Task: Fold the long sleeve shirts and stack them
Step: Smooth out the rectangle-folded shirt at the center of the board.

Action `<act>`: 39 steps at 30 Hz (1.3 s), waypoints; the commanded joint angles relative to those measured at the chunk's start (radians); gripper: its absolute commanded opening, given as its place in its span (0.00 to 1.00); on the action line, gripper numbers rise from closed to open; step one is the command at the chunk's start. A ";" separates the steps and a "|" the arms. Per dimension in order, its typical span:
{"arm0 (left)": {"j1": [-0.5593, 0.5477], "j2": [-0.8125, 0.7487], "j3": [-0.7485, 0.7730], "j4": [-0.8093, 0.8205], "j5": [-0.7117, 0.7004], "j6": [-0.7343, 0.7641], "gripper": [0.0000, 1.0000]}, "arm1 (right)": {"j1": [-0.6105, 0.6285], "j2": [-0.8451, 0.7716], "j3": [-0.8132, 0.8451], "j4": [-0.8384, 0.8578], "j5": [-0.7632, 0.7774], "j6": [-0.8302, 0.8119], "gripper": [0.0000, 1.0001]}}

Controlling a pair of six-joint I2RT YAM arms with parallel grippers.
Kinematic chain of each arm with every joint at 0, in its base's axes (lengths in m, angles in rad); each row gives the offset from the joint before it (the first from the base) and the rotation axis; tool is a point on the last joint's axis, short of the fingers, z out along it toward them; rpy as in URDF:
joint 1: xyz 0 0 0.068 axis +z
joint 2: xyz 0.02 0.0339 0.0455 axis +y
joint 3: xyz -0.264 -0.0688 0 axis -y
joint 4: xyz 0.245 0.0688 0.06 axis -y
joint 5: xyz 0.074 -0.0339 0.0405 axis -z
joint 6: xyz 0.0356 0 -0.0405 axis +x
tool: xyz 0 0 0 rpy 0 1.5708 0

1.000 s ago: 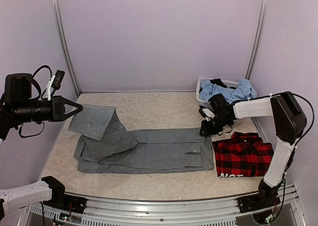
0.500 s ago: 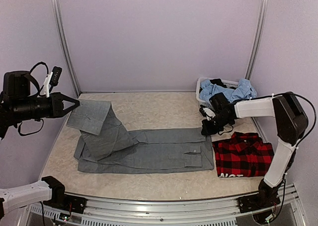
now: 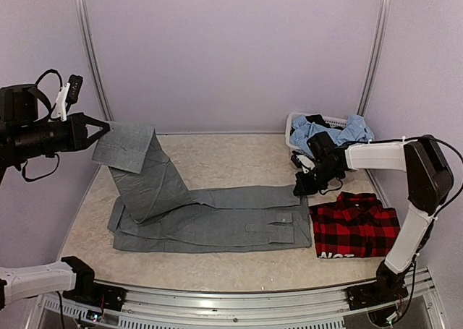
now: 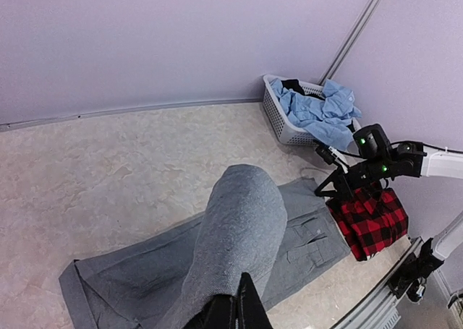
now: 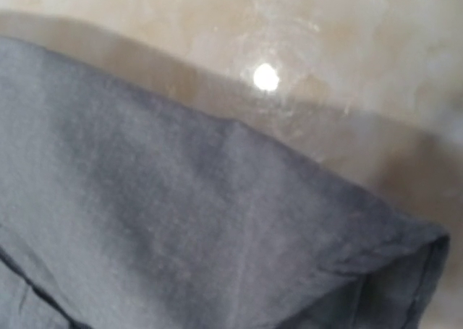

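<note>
**Top view.** The left pincer point(image 3: 101, 130), raised at the far left, is clamped on a fold of the grey shirt point(image 3: 217, 219). In the left wrist view its fingers point(image 4: 244, 311) meet on the cloth. 1 end of the shirt hangs clear of the counter point(image 3: 217, 159); the rest lies flat across the middle.

The right pincer point(image 3: 299, 184) sits at the shirt's far right corner. Whether it grips cannot be told, since the right wrist view shows only grey fabric and the counter.

The plaid shirt point(image 3: 354, 228) lies folded at the near right, just beside the grey one. So 1 of 2 shirts appears finished, and the grey one needs further folds, then stacking.

A basket point(image 3: 295, 142) of blue cloth point(image 3: 329, 132) stands at the far right. The plaid shirt's white lettering is only partly legible.
</note>
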 commanded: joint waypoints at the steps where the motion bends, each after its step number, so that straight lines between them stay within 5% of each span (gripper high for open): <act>1: 0.011 0.009 0.051 0.005 -0.027 0.033 0.00 | -0.010 -0.012 -0.014 -0.037 0.032 -0.001 0.00; 19: 0.027 -0.001 0.012 -0.016 0.024 0.086 0.00 | -0.010 0.045 -0.025 -0.039 0.114 -0.015 0.00; 31: 0.024 -0.037 -0.148 0.033 0.182 0.099 0.00 | -0.003 -0.013 0.029 -0.069 0.138 -0.031 0.33; 39: -0.023 -0.011 -0.288 0.312 0.336 -0.058 0.00 | 0.060 -0.137 0.017 0.002 0.055 -0.022 0.55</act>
